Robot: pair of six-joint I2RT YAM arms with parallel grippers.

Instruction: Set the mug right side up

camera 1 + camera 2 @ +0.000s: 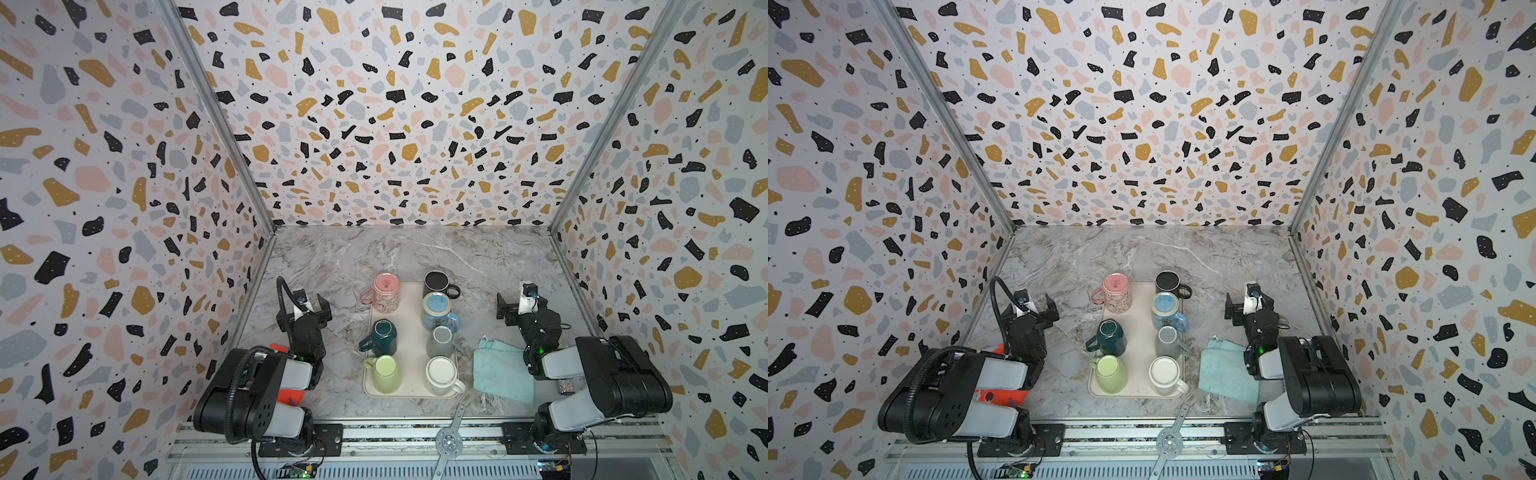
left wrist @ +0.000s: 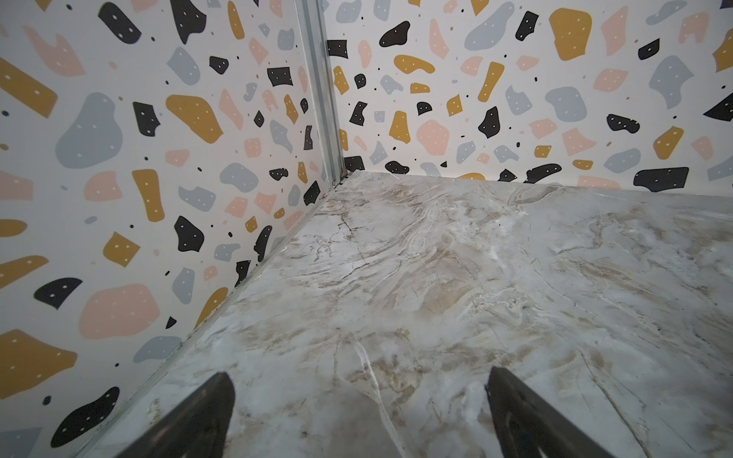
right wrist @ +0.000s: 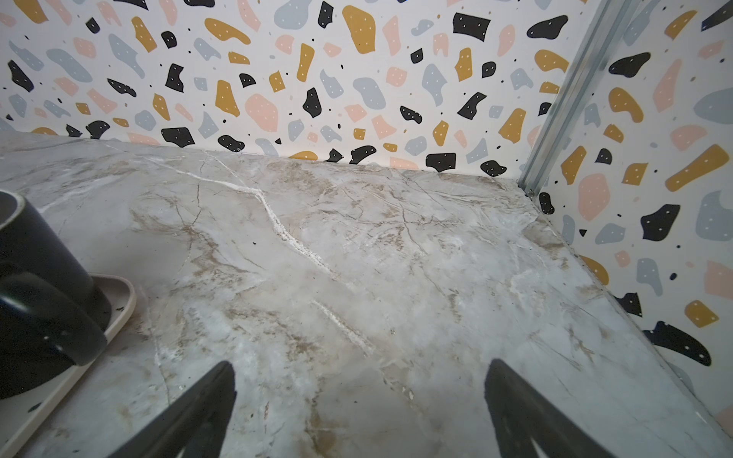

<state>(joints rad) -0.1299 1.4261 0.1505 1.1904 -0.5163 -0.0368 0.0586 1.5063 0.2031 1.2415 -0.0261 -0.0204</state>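
Note:
Several mugs stand bottom-up in two rows on a cream tray [image 1: 409, 332], seen in both top views: pink [image 1: 386, 291], teal [image 1: 380, 336] and green [image 1: 386, 374] in one row, black [image 1: 436, 284], blue [image 1: 437, 309], grey [image 1: 441, 341] and white [image 1: 441, 376] in the other. My left gripper [image 1: 303, 309] [image 2: 359, 380] hovers open left of the tray, over bare marble. My right gripper [image 1: 521, 305] [image 3: 359, 368] is open right of the tray, nothing between its fingers. The right wrist view catches the black mug [image 3: 35, 253] on the tray's corner [image 3: 119, 301].
A light blue cloth [image 1: 500, 370] lies flat on the marble table [image 1: 478, 257] between the tray and the right arm. Something orange [image 1: 286, 392] sits under the left arm. Patterned walls [image 1: 124, 208] close three sides. A metal bracket [image 1: 453, 424] lies at the front edge.

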